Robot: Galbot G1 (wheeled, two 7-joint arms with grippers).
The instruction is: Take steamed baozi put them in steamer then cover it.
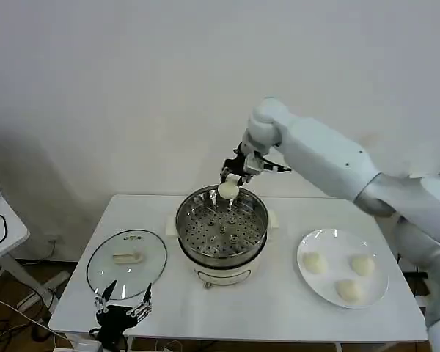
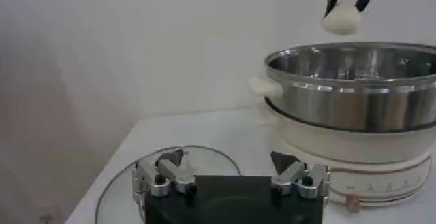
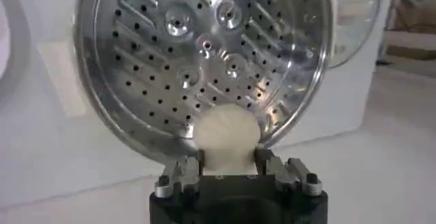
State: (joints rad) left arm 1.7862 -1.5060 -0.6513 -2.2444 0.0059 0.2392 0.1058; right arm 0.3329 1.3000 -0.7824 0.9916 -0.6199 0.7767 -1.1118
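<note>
Bun held over the far rim of the steamer, still to go down onto the tray.

Right gripper (image 1: 233, 180) just above centre of the head view, fingers pinching one steamed baozi (image 1: 228, 191) directly over the back edge of the steamer (image 1: 221, 227); perforated tray straight below and slightly nearer. Round bun, no long axis. Three more buns on the white plate (image 1: 342, 275), lower right. Cover (image 1: 126, 262) flat on the counter (image 1: 279, 308), lower left, beside the left gripper (image 1: 125, 304), fingers spread and empty.
</note>
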